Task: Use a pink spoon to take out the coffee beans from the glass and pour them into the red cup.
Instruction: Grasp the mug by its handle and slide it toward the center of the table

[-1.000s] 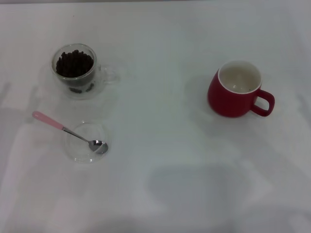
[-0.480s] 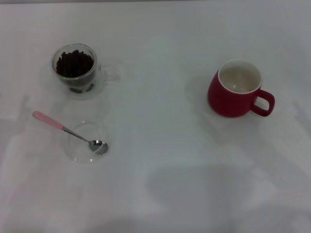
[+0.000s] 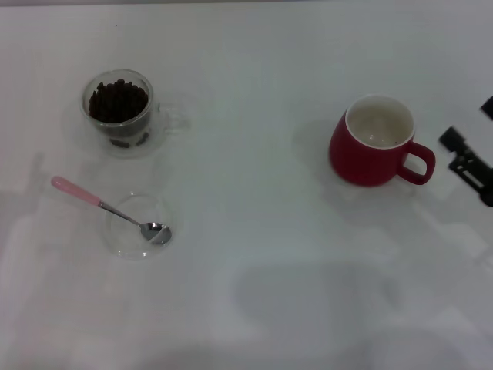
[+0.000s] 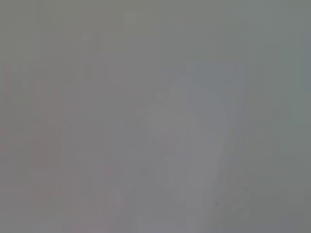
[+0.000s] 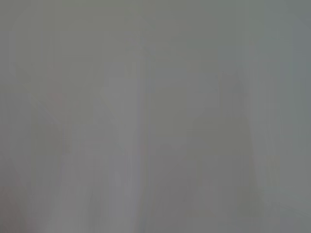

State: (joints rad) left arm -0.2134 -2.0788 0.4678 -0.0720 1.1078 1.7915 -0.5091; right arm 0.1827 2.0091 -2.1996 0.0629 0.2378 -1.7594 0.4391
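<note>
Now edging in at the right, just beyond the red cup [image 3: 373, 140]: the right gripper [image 3: 470, 159], open and empty, while the pink spoon [image 3: 108, 208] is lying untouched across the dish [image 3: 137, 225] near the glass [image 3: 119, 112] holding the coffee beans [image 3: 117, 101].

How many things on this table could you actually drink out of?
2: a clear double-walled glass mug filled with dark coffee beans at far left, and a rounded red ceramic cup, apparently empty, at right.
</note>
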